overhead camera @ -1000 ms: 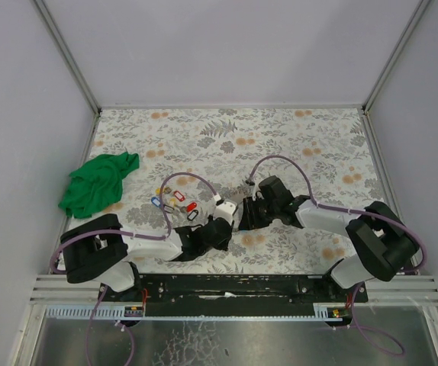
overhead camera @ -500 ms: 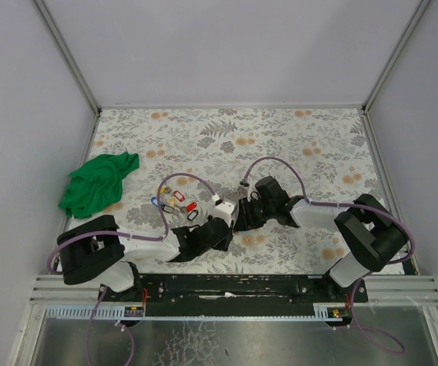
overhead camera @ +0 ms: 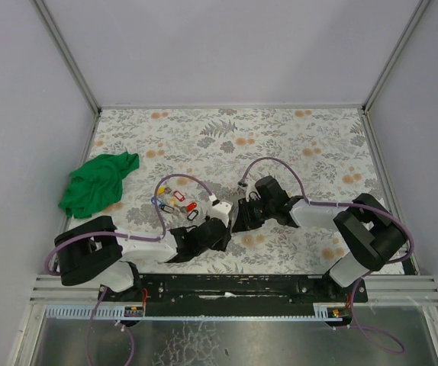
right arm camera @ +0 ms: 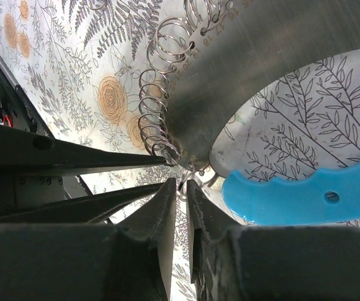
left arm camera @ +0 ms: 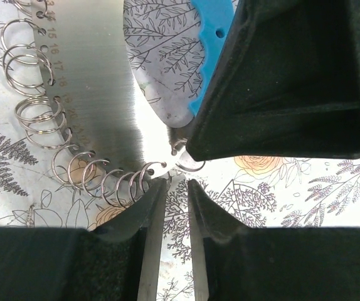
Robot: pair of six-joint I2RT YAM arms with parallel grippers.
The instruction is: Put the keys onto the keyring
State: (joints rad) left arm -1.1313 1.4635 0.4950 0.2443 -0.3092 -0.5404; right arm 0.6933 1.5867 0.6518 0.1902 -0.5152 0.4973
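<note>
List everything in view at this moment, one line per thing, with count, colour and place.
keys: several, too small to count; red, blue and yellow tags; clustered left of centre.
keyring: one; steel band with a light-blue arc; between the two tools.
split rings: many; silver; threaded along the keyring's edge.
cloth: one; green; crumpled at the left edge.
table: one; floral print; fills the enclosure floor.
cables: two; purple; arching over the table's middle.
left tool: one; black; fingers slightly apart by the keyring's end.
right tool: one; black; fingers nearly together around one of the split rings; grip unclear.
</note>
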